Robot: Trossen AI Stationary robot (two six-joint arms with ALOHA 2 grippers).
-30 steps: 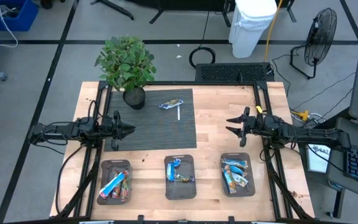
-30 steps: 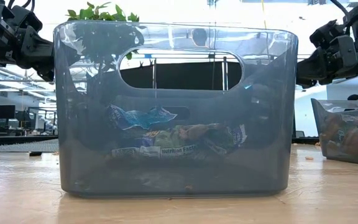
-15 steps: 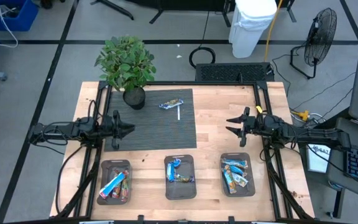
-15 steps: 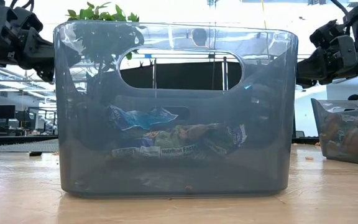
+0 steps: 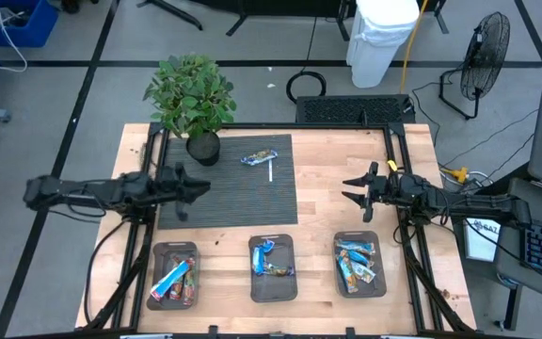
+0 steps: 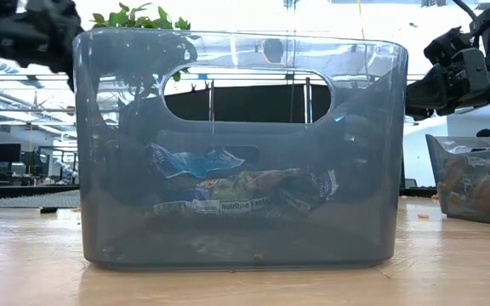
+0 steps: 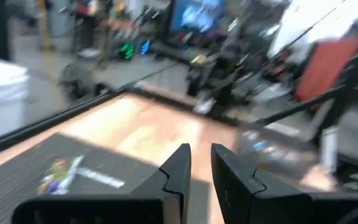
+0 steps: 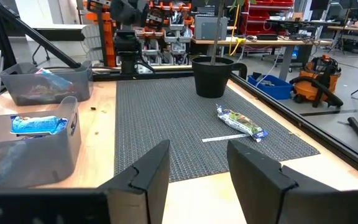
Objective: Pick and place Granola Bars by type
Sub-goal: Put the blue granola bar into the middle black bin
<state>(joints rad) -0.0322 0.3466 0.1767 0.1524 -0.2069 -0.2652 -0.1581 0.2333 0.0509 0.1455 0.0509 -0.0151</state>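
granola bars (image 5: 260,157) first: you've got one left loose, lying flat on the dark ribbed mat (image 5: 252,202) near the potted plant (image 5: 192,99), with a thin white strip just beside it. everything else is already in the three clear bins (image 5: 272,268) along the near edge of the table (image 5: 337,151), so this looks like the last one to sort.

going left to right: the left bin (image 5: 173,275) holds red and multicoloured wrappers, the middle one blue and white, the right bin (image 5: 358,264) a pile of blue ones. that grouping is why the bins sit in a row, one per type.

your left gripper (image 5: 194,188) is over the mat's left edge, fingers nearly closed with a slim gap, holding nothing, pointed toward the loose bar. the right gripper (image 5: 354,188) waits over bare wood right of the mat, fingers partly open, empty.

the loose bar has a crinkly foil wrapper, blue and white with some green, ends twisted. i'd guess it's light and slippery.
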